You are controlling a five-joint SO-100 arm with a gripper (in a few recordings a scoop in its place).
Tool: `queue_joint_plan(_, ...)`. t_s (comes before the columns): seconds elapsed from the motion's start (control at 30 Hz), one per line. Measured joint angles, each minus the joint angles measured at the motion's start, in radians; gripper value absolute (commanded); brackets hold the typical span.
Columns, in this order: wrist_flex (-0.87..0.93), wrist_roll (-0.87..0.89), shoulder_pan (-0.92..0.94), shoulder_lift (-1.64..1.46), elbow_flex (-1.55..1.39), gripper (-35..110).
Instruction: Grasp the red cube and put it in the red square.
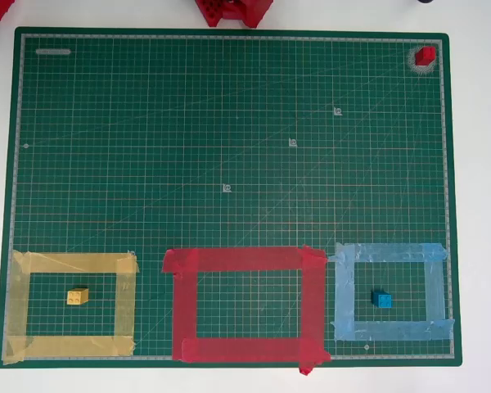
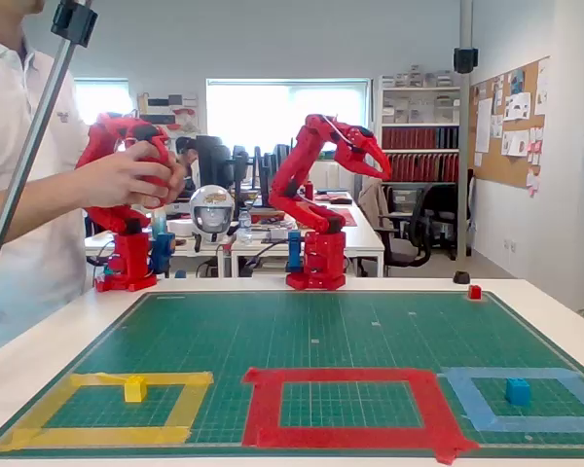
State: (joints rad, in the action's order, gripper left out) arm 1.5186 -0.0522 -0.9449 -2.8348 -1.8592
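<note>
Red cube [image 2: 475, 291] sits at far right corner of green mat [image 2: 311, 331], well apart from red square [image 2: 348, 404]. Claw [image 2: 378, 165] raised above arm base, cube lower right of it; jaw state: shut, empty.

arm [image 2: 311, 185]: glossy red plastic, curved segmented links
base [image 2: 316, 263]: blocky red housing, blue part on its left side
gripper [image 2: 370, 156]: red, two tapered fingers

An office: desks [image 2: 273, 233], office chair [image 2: 404, 238], bookshelves [image 2: 419, 122], pinboard [image 2: 511, 122].
</note>
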Motion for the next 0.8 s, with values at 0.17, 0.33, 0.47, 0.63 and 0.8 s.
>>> queue_joint_plan(0.17, 0.109, 0.144, -0.074, 0.114, 0.124, -2)
queue_joint_plan(0.33, 0.204, 0.219, -0.086, 0.209, 0.207, -2)
queue_joint_plan(0.47, 0.219, 0.264, -0.121, 0.219, 0.249, -2)
queue_joint_plan(0.63, 0.219, 0.318, -0.189, 0.299, 0.319, -2)
queue_joint_plan(0.8, 0.193, 0.394, -0.29, 0.437, 0.313, -2)
